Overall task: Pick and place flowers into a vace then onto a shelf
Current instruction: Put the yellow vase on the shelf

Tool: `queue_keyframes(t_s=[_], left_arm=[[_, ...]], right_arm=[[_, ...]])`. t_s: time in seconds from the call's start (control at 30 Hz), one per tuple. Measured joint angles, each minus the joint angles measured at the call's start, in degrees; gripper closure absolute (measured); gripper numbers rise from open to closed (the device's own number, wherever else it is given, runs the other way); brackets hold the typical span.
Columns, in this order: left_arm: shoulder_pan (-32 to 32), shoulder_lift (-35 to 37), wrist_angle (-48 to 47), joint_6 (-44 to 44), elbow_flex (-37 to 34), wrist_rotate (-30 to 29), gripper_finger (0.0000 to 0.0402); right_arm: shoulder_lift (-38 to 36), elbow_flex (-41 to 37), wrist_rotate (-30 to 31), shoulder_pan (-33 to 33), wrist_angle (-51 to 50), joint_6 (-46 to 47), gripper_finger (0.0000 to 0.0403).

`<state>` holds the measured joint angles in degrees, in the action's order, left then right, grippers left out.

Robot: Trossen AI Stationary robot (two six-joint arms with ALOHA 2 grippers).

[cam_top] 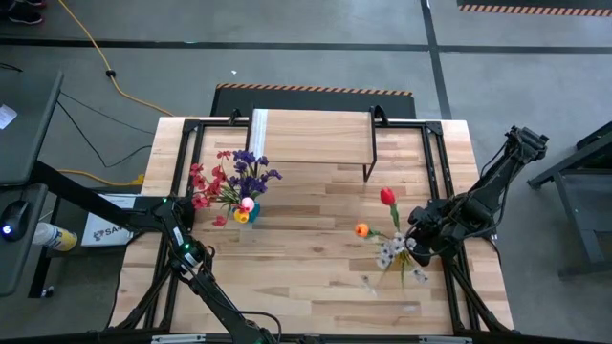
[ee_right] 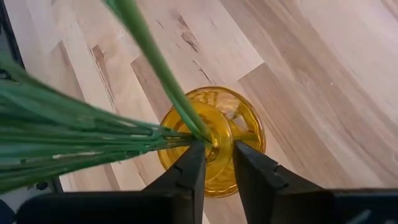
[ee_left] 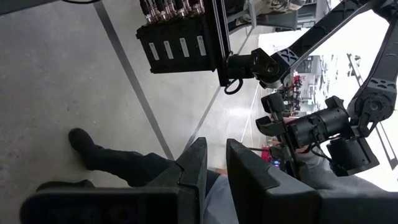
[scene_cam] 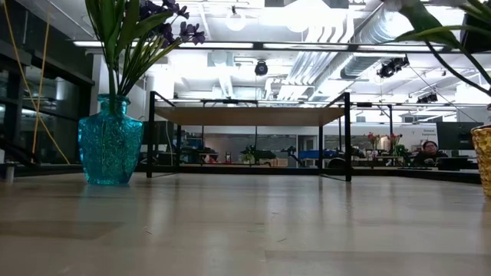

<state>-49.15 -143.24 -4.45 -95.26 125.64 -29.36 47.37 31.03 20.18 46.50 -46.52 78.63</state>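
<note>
A yellow glass vase (ee_right: 211, 134) stands on the table at the right; its side shows at the low view's edge (scene_cam: 483, 157). It holds green stems (ee_right: 74, 143) with a red bloom (cam_top: 387, 197), an orange bloom (cam_top: 361, 229) and white blooms (cam_top: 392, 250). My right gripper (cam_top: 415, 239) (ee_right: 216, 155) is at this vase from above, its fingers still part open. A blue vase (scene_cam: 111, 142) (cam_top: 245, 216) with purple, red and pink flowers (cam_top: 234, 182) stands at the left. My left gripper (cam_top: 187, 222) (ee_left: 215, 165) points away from it, out over the floor, fingers a narrow gap apart, holding nothing. The shelf (cam_top: 311, 137) stands at the far edge. My right gripper has the yellow vase's mouth (ee_right: 217, 149) between its two fingers, right beside where the stems enter. The fingers slant down from above. The vase stands upright with its base on the table. Whether one finger reaches inside the mouth cannot be told.
The shelf's light-wood board rests on thin black legs (scene_cam: 347, 138), with open room beneath it. Small white bits (cam_top: 368, 283) lie on the table near the yellow vase. Bare planks (cam_top: 306, 248) stretch between the two vases. A person (scene_cam: 430, 149) sits in the room beyond.
</note>
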Motion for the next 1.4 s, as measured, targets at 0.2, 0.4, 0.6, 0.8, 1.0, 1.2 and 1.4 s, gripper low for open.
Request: queue_keyframes(t_s=[0.2, 0.4, 0.6, 0.8, 1.0, 1.2, 1.4], left_arm=[[0.0, 0.0, 0.0, 0.03, 0.0, 0.0, 0.0307], [0.0, 0.0, 0.0, 0.04, 0.0, 0.0, 0.0307], [0.0, 0.0, -0.03, 0.04, 0.0, 0.0, 0.0307], [0.0, 0.0, -0.04, 0.04, 0.0, 0.0, 0.0307], [0.0, 0.02, -0.04, 0.04, 0.0, 0.0, 0.0307], [0.0, 0.02, -0.03, 0.04, 0.0, -0.02, 0.0307], [0.0, 0.02, -0.02, 0.04, 0.0, -0.02, 0.0307]], right_arm=[[-0.02, 0.0, 1.32, 0.0, -0.44, -0.01, 0.0353], [-0.04, 0.0, 1.31, 0.0, -1.05, -0.04, 0.0372], [-0.04, 0.0, 1.47, -0.02, -1.49, 0.29, 0.0366], [-0.13, 0.0, 1.51, -0.01, -1.64, 0.21, 0.0381], [-1.03, 0.0, 1.36, -0.02, -1.62, 0.18, 0.0384], [-3.89, 0.07, 2.26, -0.02, -1.47, -0.31, 0.0396], [-5.51, -0.15, 2.91, -0.02, -4.37, 0.25, 0.0402]])
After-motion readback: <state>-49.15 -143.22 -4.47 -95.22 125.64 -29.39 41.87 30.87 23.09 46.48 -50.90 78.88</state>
